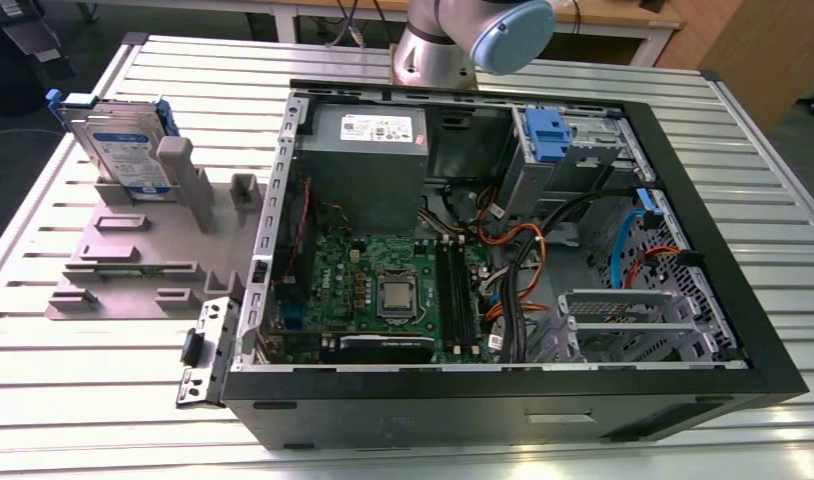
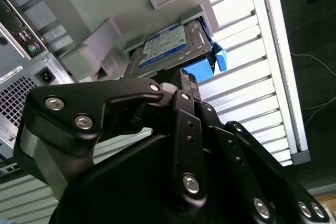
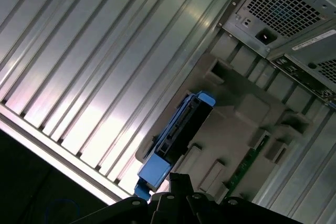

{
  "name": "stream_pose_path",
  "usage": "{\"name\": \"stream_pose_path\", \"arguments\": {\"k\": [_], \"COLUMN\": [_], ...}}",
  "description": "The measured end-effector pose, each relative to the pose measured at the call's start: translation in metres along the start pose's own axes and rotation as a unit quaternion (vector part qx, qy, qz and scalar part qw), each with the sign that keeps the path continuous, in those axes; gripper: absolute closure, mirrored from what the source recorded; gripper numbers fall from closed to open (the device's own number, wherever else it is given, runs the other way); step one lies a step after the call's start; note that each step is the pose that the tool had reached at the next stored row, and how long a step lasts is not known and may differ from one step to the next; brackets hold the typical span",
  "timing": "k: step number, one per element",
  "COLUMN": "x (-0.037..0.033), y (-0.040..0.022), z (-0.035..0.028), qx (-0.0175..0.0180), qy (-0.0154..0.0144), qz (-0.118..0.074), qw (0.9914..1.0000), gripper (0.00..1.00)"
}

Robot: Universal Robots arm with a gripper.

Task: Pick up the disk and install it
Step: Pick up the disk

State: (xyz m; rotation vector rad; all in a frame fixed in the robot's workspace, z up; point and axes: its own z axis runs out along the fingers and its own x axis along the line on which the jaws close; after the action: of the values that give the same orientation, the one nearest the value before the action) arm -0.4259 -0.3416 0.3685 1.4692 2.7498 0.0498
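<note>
One disk [image 1: 124, 150], parked upright in grey holder [image 1: 127, 255] on bench [image 1: 87, 400], edge seemingly exposed for grasping; gripper [image 2: 186, 80] close by, jaws shut, empty.

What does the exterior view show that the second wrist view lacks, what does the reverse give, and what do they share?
Exterior view: the open computer case from inside, with motherboard and cables, and the arm's base. Second wrist view: the pincer with its black links close up, and the case's rear power socket. Shared: the disk standing on edge in the grey holder on the slatted table, beside the case.
</note>
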Motion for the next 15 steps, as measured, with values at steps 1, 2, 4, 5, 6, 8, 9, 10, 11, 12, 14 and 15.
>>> {"name": "stream_pose_path", "arguments": {"k": [1, 2, 4, 5, 6, 8, 9, 10, 11, 12, 14, 15], "x": [0.0000, 0.0000, 0.0000, 0.0000, 0.0000, 0.0000, 0.0000, 0.0001, 0.0001, 0.0001, 0.0000, 0.0000], "y": [0.0000, 0.0000, 0.0000, 0.0000, 0.0000, 0.0000, 0.0000, 0.0000, 0.0000, 0.0000, 0.0000, 0.0000], "z": [0.0000, 0.0000, 0.0000, 0.0000, 0.0000, 0.0000, 0.0000, 0.0000, 0.0000, 0.0000, 0.0000, 0.0000], "qx": [0.0000, 0.0000, 0.0000, 0.0000, 0.0000, 0.0000, 0.0000, -0.0001, -0.0001, -0.0001, -0.0003, -0.0003], "qy": [0.0000, 0.0000, 0.0000, 0.0000, 0.0000, 0.0000, 0.0001, 0.0003, 0.0006, 0.0010, 0.0017, 0.0021], "qz": [0.000, 0.000, 0.000, 0.000, 0.000, -0.001, -0.002, -0.007, -0.017, -0.026, -0.044, -0.053], "qw": [1.00000, 1.00000, 1.00000, 1.00000, 1.00000, 1.00000, 1.00000, 0.99997, 0.99986, 0.99967, 0.99904, 0.99861], "gripper": [0.89, 0.89, 0.89, 0.89, 0.89, 0.89, 0.89, 0.89, 0.89, 0.89, 0.89, 0.89]}}
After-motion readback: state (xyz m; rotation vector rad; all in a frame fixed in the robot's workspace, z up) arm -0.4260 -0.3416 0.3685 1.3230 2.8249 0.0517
